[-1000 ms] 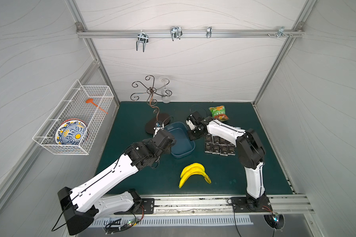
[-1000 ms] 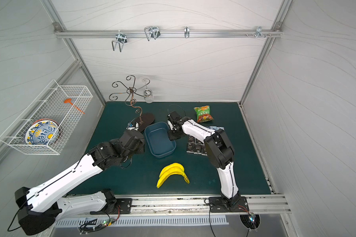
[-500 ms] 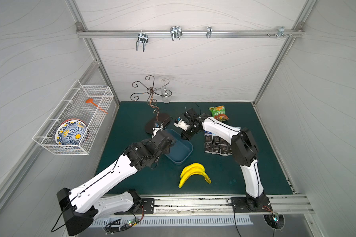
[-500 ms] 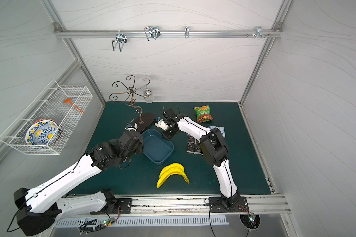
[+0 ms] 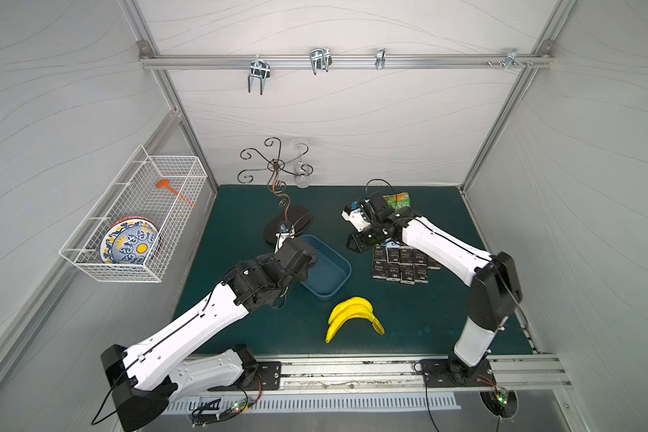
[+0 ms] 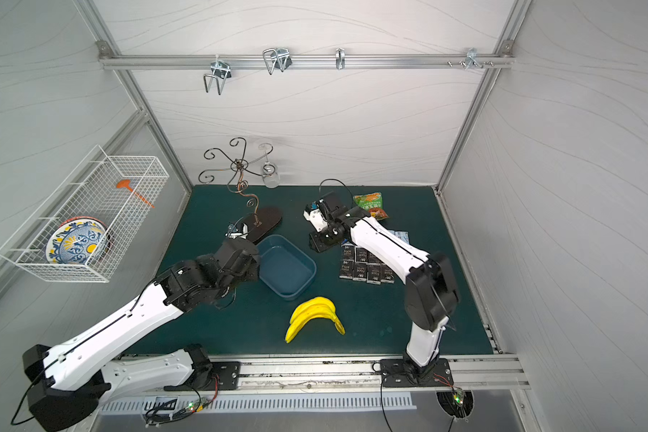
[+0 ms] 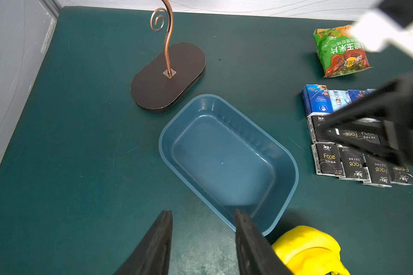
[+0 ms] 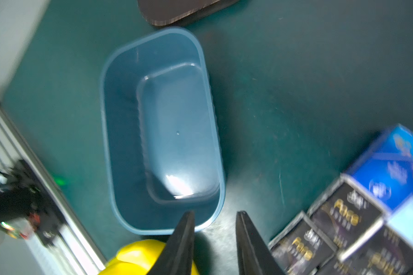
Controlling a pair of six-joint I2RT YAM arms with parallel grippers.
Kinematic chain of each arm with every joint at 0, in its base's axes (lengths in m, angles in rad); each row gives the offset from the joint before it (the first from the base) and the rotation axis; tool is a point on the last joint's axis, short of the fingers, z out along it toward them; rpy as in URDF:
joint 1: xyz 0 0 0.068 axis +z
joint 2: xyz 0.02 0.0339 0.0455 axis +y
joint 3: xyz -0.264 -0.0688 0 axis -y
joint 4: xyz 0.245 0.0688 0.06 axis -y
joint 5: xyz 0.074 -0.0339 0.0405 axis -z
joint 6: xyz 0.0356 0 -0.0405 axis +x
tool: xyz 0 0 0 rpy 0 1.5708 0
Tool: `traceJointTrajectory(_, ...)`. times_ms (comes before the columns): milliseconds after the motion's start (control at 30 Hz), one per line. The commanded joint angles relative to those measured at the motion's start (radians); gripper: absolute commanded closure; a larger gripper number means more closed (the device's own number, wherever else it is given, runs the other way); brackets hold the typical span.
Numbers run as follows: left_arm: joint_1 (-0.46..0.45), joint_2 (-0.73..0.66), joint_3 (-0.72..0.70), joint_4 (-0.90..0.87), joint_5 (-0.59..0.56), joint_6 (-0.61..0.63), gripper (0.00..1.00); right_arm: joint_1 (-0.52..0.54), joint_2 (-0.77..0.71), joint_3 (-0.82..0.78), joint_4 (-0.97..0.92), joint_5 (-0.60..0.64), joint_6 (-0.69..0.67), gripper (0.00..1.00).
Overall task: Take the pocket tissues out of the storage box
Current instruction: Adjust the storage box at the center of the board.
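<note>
The storage box (image 5: 324,267) (image 6: 287,267) is a shallow blue-grey tub on the green mat, and its inside shows bare in both wrist views (image 7: 224,162) (image 8: 174,133). The pocket tissues (image 5: 403,262) (image 6: 365,263) lie in rows on the mat to its right, black packs (image 7: 358,162) in front and blue packs (image 7: 317,100) behind. My left gripper (image 7: 202,214) is open at the box's near-left rim, with only mat between its fingers. My right gripper (image 8: 214,214) (image 5: 354,243) hangs open between the box and the packs, holding nothing.
A bunch of bananas (image 5: 354,312) lies in front of the box. A green-orange snack bag (image 5: 399,200) lies at the back right. A scrolled wire stand on a dark oval base (image 5: 289,220) stands behind the box. A white wire basket (image 5: 135,217) with a plate hangs on the left wall.
My right gripper was shut at the box's far corner; it has opened and drawn back right toward the packs. The box has turned a little. The left arm has barely moved.
</note>
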Motion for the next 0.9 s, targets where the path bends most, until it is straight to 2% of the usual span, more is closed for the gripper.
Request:
traceJointTrajectory(0, 0.003, -0.009, 0.038, 0.029, -0.004, -0.002, 0.53, 0.032, -0.089, -0.256, 0.184, 0.016, 0.294, 0.66)
traceJointTrajectory(100, 0.004, -0.017, 0.038, 0.033, 0.007, 0.001, 0.53, 0.065, -0.174, -0.42, 0.356, -0.004, 0.474, 0.67)
traceJointTrajectory(200, 0.004, -0.021, 0.044, 0.025, 0.01, 0.002, 0.54, 0.139, -0.192, -0.462, 0.414, 0.053, 0.58, 0.65)
traceJointTrajectory(300, 0.002, -0.037, 0.041, 0.019, 0.005, 0.002, 0.53, 0.188, -0.161, -0.47, 0.46, 0.061, 0.637, 0.62)
traceJointTrajectory(500, 0.003, -0.085, 0.017, 0.01, -0.002, 0.004, 0.53, 0.246, -0.07, -0.463, 0.541, 0.07, 0.708, 0.62)
traceJointTrajectory(767, 0.002, -0.126, -0.002, -0.004, -0.012, -0.002, 0.53, 0.259, 0.023, -0.398, 0.496, 0.098, 0.734, 0.62)
traceJointTrajectory(867, 0.004, -0.131, 0.002, -0.013, -0.016, 0.001, 0.53, 0.236, 0.048, -0.364, 0.459, 0.101, 0.714, 0.7)
